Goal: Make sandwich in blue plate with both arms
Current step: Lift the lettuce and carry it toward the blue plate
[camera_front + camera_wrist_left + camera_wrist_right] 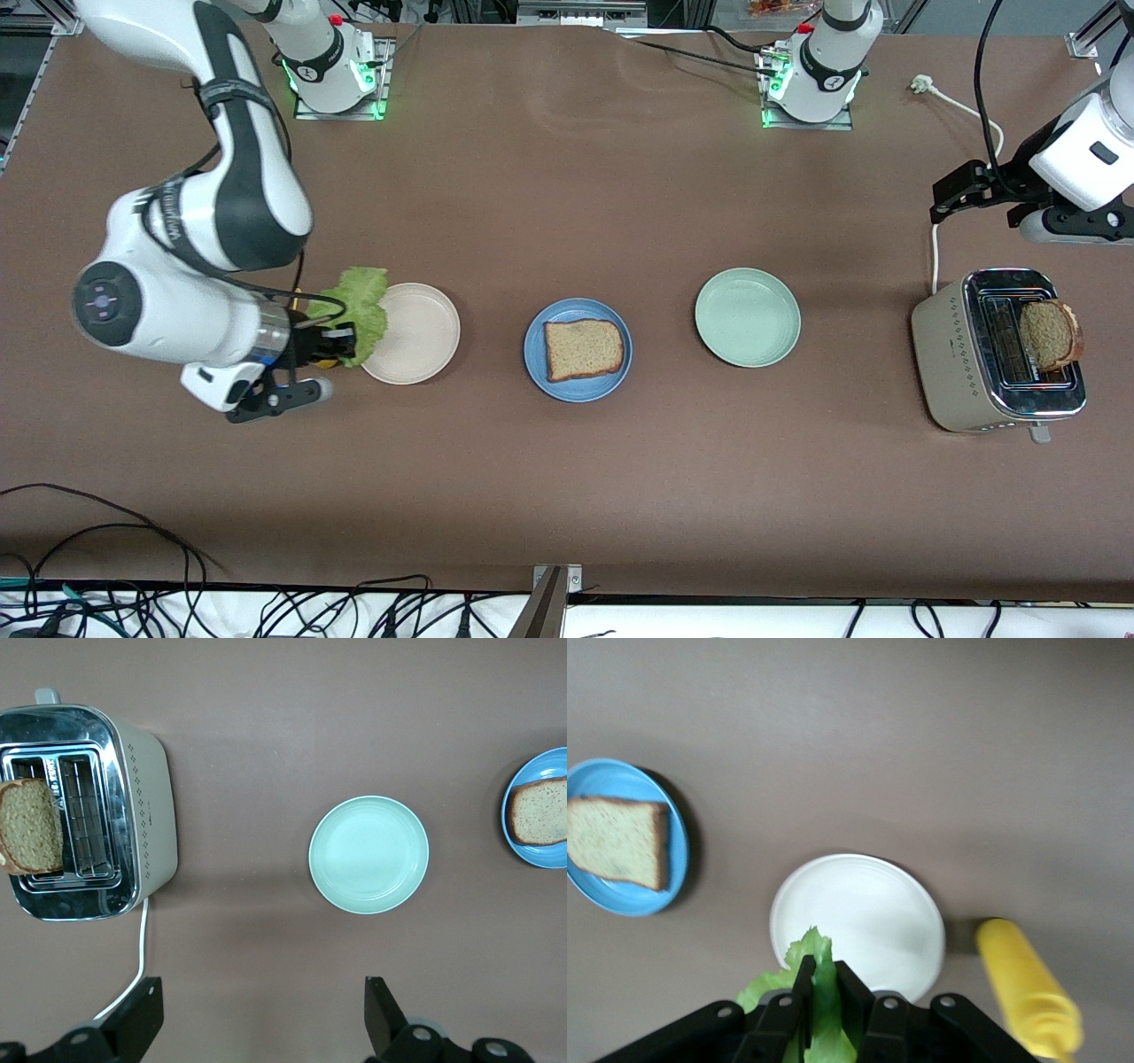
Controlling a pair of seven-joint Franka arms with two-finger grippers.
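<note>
My right gripper (339,337) is shut on a crinkly green lettuce leaf (359,306) and holds it over the edge of the beige plate (421,341). In the right wrist view the leaf (824,992) sits pinched in the gripper (827,979). The blue plate (535,368) lies mid-table with one brown bread slice (583,348) on it. A second slice (1048,334) stands in the toaster (952,354). My left gripper (961,190) is open and empty over bare table by the toaster's cord. The left wrist view shows its gripper (264,1019), the toaster (151,815) and the slice (31,824).
A pale green plate (747,317) lies empty between the blue plate and the toaster. A yellow bottle (1028,988) lies beside the beige plate (868,912), mostly hidden under the right gripper in the front view. The toaster's white cord (934,252) runs toward the left arm's base.
</note>
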